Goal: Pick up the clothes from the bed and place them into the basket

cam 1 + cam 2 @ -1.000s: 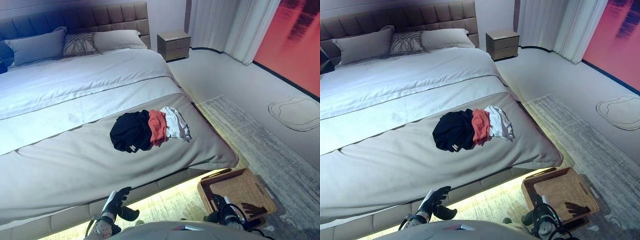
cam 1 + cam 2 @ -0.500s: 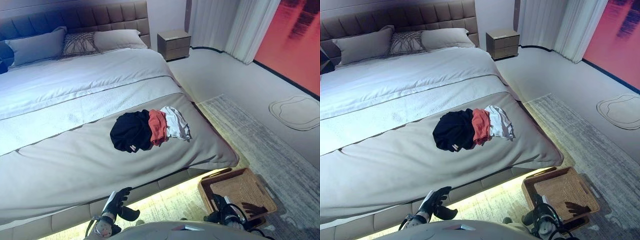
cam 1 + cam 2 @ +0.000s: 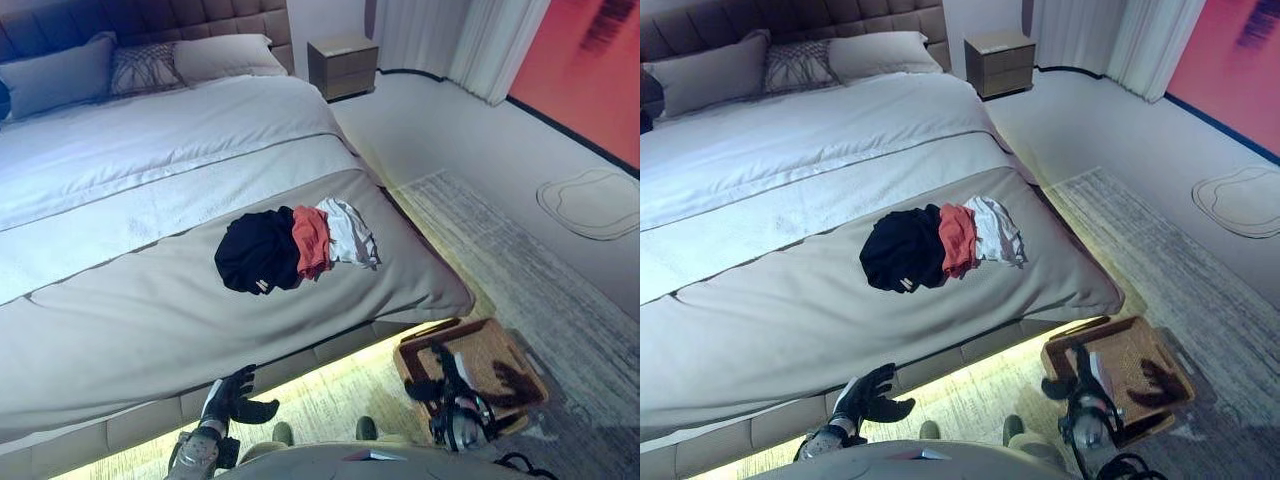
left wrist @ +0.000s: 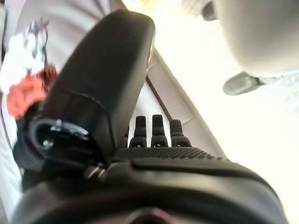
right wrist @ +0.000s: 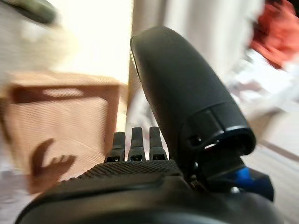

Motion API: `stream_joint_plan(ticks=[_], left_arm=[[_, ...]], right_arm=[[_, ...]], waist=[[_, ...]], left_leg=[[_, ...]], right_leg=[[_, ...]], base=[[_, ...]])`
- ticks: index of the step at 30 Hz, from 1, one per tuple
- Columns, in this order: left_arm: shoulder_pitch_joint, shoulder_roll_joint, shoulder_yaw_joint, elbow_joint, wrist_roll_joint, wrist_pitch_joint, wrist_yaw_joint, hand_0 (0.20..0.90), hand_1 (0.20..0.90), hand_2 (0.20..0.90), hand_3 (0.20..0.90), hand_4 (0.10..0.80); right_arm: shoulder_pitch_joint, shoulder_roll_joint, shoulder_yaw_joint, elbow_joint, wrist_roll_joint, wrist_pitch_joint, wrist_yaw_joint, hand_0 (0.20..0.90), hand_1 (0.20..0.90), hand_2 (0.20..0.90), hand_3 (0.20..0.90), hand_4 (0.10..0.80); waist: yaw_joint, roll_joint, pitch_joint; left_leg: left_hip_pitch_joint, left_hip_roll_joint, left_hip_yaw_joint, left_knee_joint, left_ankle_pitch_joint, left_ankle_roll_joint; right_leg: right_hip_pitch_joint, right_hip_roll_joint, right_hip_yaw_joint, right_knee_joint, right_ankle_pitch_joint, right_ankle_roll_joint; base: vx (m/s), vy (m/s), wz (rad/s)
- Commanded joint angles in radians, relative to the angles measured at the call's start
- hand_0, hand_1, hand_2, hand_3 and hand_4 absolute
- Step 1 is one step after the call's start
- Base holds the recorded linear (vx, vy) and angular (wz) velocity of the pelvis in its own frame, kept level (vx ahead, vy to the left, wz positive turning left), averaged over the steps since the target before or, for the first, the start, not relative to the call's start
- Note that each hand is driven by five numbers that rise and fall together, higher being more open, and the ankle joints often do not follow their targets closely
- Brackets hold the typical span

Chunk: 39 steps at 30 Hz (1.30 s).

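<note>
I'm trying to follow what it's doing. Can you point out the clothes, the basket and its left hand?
clothes (image 3: pixel 262 250): left eye view, on the black garment.
basket (image 3: pixel 497 355): left eye view, on its woven bottom.
left hand (image 3: pixel 233 397): left eye view, on the palm.

The left hand (image 4: pixel 140 140) fills the view, fingers straight; beyond it lie red and white clothes (image 4: pixel 28 84) on the bed (image 4: pixel 88 23)

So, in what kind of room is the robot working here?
Most likely a bedroom: a large bed with pillows against a padded headboard, a nightstand beside it, and long curtains by the wall.
</note>
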Motion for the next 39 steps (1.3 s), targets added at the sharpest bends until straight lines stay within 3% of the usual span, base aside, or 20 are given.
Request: stream_joint_plan(ticks=[1,4,7,10,12,16,18,20,23,25,29,33,39], left_arm=[[-0.054,0.033,0.082,-0.078,-0.085,-0.070,0.000,0.900,0.900,0.900,0.900,0.800],[-0.045,0.033,0.147,-0.111,-0.165,-0.070,-0.034,0.900,0.900,0.900,0.900,0.800],[-0.042,0.020,0.173,-0.170,-0.202,-0.091,-0.047,0.900,0.900,0.900,0.900,0.800],[-0.048,0.026,0.127,-0.271,-0.115,-0.120,-0.009,0.900,0.900,0.900,0.900,0.800],[-0.062,0.033,0.105,-0.282,-0.098,-0.121,0.010,0.900,0.900,0.900,0.900,0.800],[-0.060,0.063,0.097,-0.314,-0.098,-0.110,0.012,0.900,0.900,0.900,0.900,0.800],[-0.049,0.084,0.093,-0.324,-0.097,-0.117,0.015,0.900,0.900,0.900,0.900,0.800],[-0.062,0.107,0.087,-0.347,-0.131,-0.100,0.029,0.900,0.900,0.900,0.900,0.800],[-0.104,0.126,0.088,-0.374,-0.191,-0.082,0.039,0.900,0.900,0.900,0.900,0.800],[-0.118,0.129,0.092,-0.408,-0.207,-0.076,0.040,0.900,0.900,0.900,0.900,0.800],[-0.131,0.126,0.048,-0.475,-0.208,-0.088,0.026,0.900,0.900,0.900,0.900,0.800],[-0.168,0.144,0.010,-0.535,-0.252,-0.102,-0.007,0.900,0.900,0.900,0.900,0.800],[-0.178,0.179,-0.022,-0.646,-0.338,-0.166,-0.034,0.900,0.900,0.900,0.900,0.800]], right_arm=[[-0.127,-0.042,-0.039,-0.084,0.006,-0.094,-0.066,0.900,0.900,0.900,0.900,0.800],[-0.125,-0.072,-0.045,-0.146,-0.028,-0.073,-0.081,0.900,0.900,0.900,0.900,0.800],[-0.146,-0.096,-0.042,-0.188,-0.023,-0.040,-0.096,0.900,0.900,0.900,0.900,0.800],[-0.181,-0.121,-0.021,-0.271,0.000,0.029,-0.114,0.900,0.900,0.900,0.900,0.800],[-0.198,-0.130,-0.015,-0.274,-0.002,0.032,-0.103,0.900,0.900,0.900,0.900,0.800],[-0.195,-0.135,-0.015,-0.323,-0.039,0.036,-0.127,0.900,0.900,0.900,0.900,0.800],[-0.197,-0.136,-0.018,-0.343,-0.072,0.036,-0.138,0.900,0.900,0.900,0.900,0.800],[-0.223,-0.151,-0.007,-0.354,-0.081,0.052,-0.147,0.900,0.900,0.900,0.900,0.800],[-0.288,-0.164,0.016,-0.370,-0.096,0.093,-0.159,0.900,0.900,0.900,0.900,0.800],[-0.373,-0.189,0.021,-0.358,-0.098,0.148,-0.141,0.900,0.900,0.900,0.900,0.800],[-0.602,-0.261,0.050,-0.320,0.007,0.272,-0.092,0.900,0.900,0.900,0.900,0.800],[-0.788,-0.350,0.067,-0.260,0.045,0.313,-0.090,0.900,0.900,0.900,0.900,0.800],[-0.950,-0.449,0.100,-0.139,0.042,0.335,-0.105,0.900,0.900,0.900,0.900,0.800]], waist=[[0.011,-0.071,0.062],[0.027,-0.081,0.093],[0.051,-0.073,0.114],[0.084,-0.062,0.128],[0.090,-0.068,0.118],[0.098,-0.056,0.097],[0.096,-0.049,0.097],[0.088,-0.044,0.112],[0.082,-0.036,0.134],[0.089,-0.037,0.142],[0.143,-0.055,0.164],[0.175,-0.043,0.207],[0.201,-0.008,0.280]], left_leg=[[-0.017,-0.072,-0.031,0.252,-0.169,0.040],[-0.134,-0.073,-0.025,0.436,-0.115,0.028],[-0.188,-0.077,-0.020,0.382,-0.072,0.016],[-0.236,-0.100,-0.043,0.284,-0.047,0.013],[-0.202,-0.122,-0.052,0.254,-0.099,0.034],[-0.143,-0.122,-0.047,0.197,-0.111,0.061],[-0.114,-0.125,-0.066,0.188,-0.117,0.079],[-0.080,-0.119,-0.091,0.172,-0.119,0.075],[-0.069,-0.110,-0.109,0.167,-0.135,0.065],[-0.093,-0.107,-0.101,0.180,-0.134,0.062],[-0.176,-0.114,-0.110,0.243,-0.132,0.042],[-0.251,-0.123,-0.132,0.295,-0.132,0.027],[-0.402,-0.135,-0.144,0.459,-0.170,0.031]], right_leg=[[0.040,-0.039,0.053,0.054,-0.045,-0.029],[0.044,-0.044,0.033,0.069,-0.044,-0.047],[0.065,-0.038,0.028,0.085,-0.068,-0.048],[0.085,-0.036,0.039,0.090,-0.094,-0.047],[0.078,-0.051,0.036,0.108,-0.103,-0.036],[0.042,-0.053,-0.011,0.298,-0.162,-0.018],[-0.078,-0.064,-0.014,0.465,-0.091,0.023],[-0.135,-0.088,0.003,0.427,-0.063,0.034],[-0.177,-0.113,0.024,0.303,-0.042,0.030],[-0.143,-0.094,0.049,0.246,-0.055,0.011],[-0.104,-0.099,-0.004,0.221,-0.077,-0.008],[-0.150,-0.110,-0.057,0.271,-0.111,-0.021],[-0.314,-0.131,-0.087,0.486,-0.186,-0.050]], base=[[0.034,-0.117,0.01],[0.038,-0.039,0.04],[0.107,0.100,0.09],[0.138,0.211,0.13],[0.148,0.209,-0.03],[0.170,0.162,-0.13],[0.113,0.066,0.02],[0.069,-0.059,0.08],[0.006,-0.102,0.31],[0.006,-0.157,0.46],[-0.007,-0.127,0.37],[-0.092,-0.020,0.32],[-0.105,0.020,0.16]])
